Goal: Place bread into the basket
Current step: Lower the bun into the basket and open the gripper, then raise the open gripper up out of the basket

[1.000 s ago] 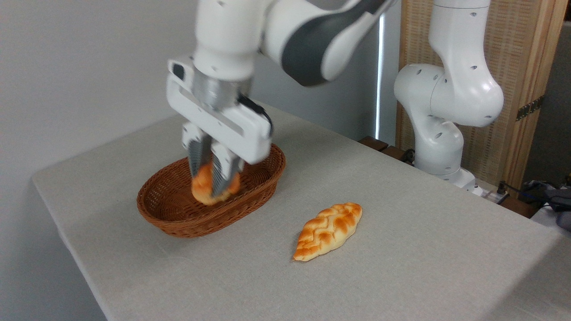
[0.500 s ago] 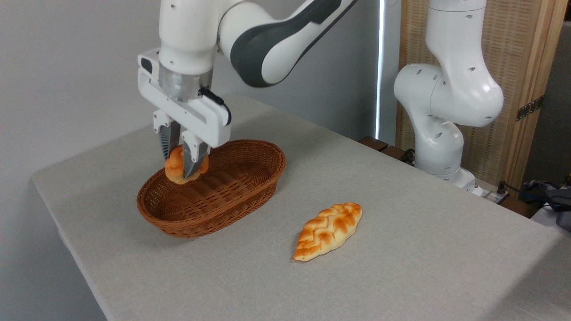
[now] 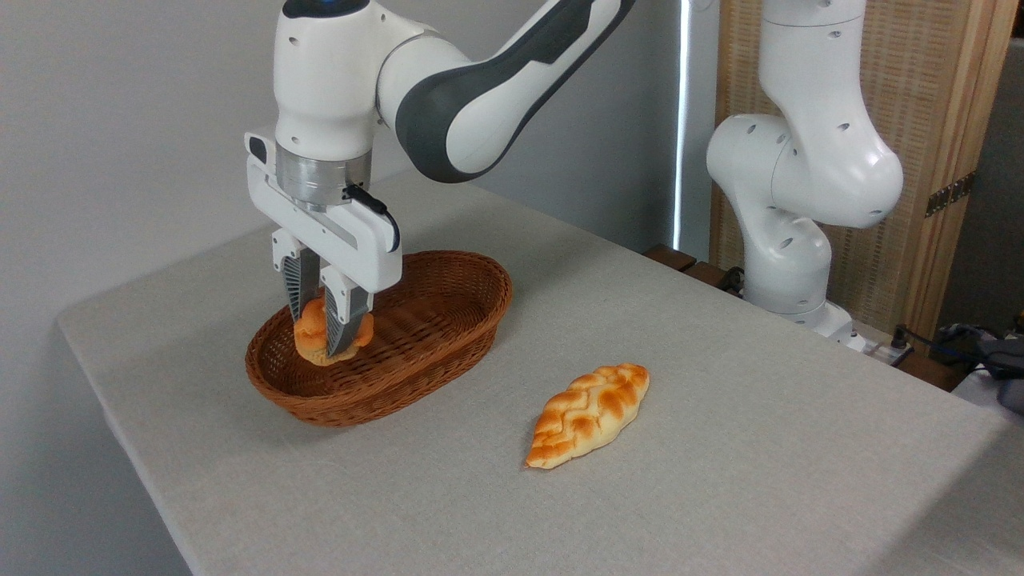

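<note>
Since half a second ago I am lowering my white two-finger gripper (image 3: 322, 336) deeper into the oval brown woven wicker basket (image 3: 448, 336), so the small round orange-golden bun (image 3: 317, 340) is now down near the basket floor at its left end instead of hanging level with the rim. I am starting to open my fingers (image 3: 339, 320) around the bun, one on each side, with its knotted top showing between them and its paler base peeking out below the tips; whether the base is touching the weave I cannot tell. My gripper is pointing down at a slight tilt, and my white and grey arm (image 3: 472, 96) is reaching in from the upper right. The basket is lying on the grey cloth-covered worktop (image 3: 720, 448) near its far left corner, with its long axis running from the left edge toward the back. A longer pointed braided golden loaf (image 3: 590, 414) is lying flat on the worktop to the right of the basket, apart from it and nearer the front edge. My white base column (image 3: 800, 200) is standing beyond the worktop's right back edge, in front of a woven wood-framed screen (image 3: 944, 144).
</note>
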Available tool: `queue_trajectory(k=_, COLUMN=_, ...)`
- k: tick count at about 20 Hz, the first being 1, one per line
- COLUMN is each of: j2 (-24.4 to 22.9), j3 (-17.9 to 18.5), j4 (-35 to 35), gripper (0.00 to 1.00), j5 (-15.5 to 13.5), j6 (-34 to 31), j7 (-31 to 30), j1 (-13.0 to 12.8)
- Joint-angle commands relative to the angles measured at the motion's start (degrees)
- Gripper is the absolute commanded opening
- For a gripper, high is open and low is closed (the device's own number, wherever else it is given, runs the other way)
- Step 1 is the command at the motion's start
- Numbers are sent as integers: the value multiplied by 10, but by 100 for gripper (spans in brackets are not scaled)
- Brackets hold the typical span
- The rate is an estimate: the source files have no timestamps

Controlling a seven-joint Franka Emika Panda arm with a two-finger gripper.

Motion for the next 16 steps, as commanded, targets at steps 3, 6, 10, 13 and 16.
queue_trajectory(k=3, j2=4, j3=-4, j4=6, gripper=100, j5=9, j6=0, j7=0, j1=4)
queue_trajectory(k=6, j2=4, j3=-4, j4=6, gripper=100, j5=9, j6=0, j7=0, j1=4)
queue_trajectory(k=10, j2=0, j3=-4, j4=7, gripper=100, j5=8, j6=-1, j7=-1, j1=4)
queue_trajectory(k=13, j2=-17, j3=1, j4=11, gripper=100, j5=7, j6=0, j7=-1, j1=4)
queue_trajectory(k=16, j2=-29, j3=3, j4=38, gripper=100, j5=9, j6=-33, j7=-3, j1=6)
